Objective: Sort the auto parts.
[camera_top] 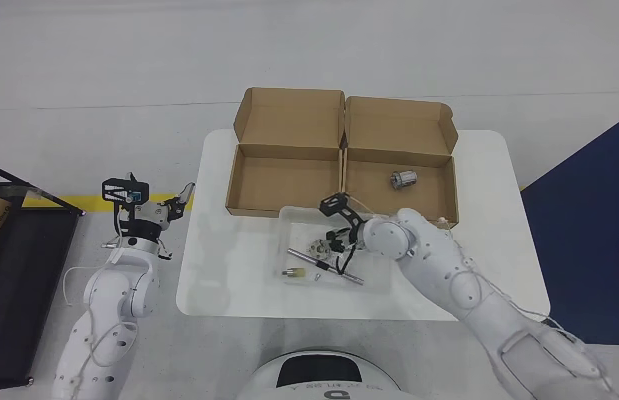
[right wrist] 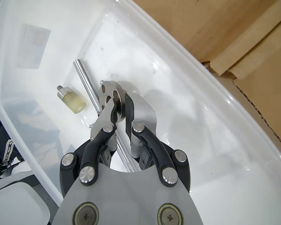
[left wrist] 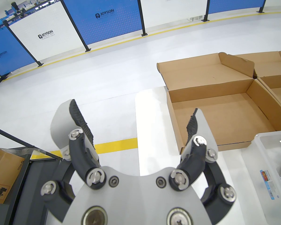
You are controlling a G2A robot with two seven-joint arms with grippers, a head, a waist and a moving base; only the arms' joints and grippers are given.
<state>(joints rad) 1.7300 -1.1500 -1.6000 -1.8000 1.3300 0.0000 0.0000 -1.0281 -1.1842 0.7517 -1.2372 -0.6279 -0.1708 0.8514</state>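
Note:
A clear plastic tray [camera_top: 289, 222] at the table's front holds several metal parts. My right gripper [right wrist: 120, 103] is down inside the tray [right wrist: 178, 47], shut on the rim of a round metal flange [right wrist: 109, 90] with holes. Beside the flange lie a thin steel rod [right wrist: 84, 78] and a small cylinder [right wrist: 71, 99] with a yellowish body. In the top view the right gripper [camera_top: 334, 240] is over the tray's middle, with the rod [camera_top: 339, 268] and the cylinder [camera_top: 292, 272] nearby. My left gripper [camera_top: 176, 203] hangs open and empty off the table's left edge.
Two open cardboard boxes stand side by side behind the tray. The left box [camera_top: 284, 182] is empty, seen also from the left wrist [left wrist: 215, 118]. The right box [camera_top: 434, 190] holds one metal part [camera_top: 403, 179]. A dark cart [camera_top: 19, 250] stands left of the table.

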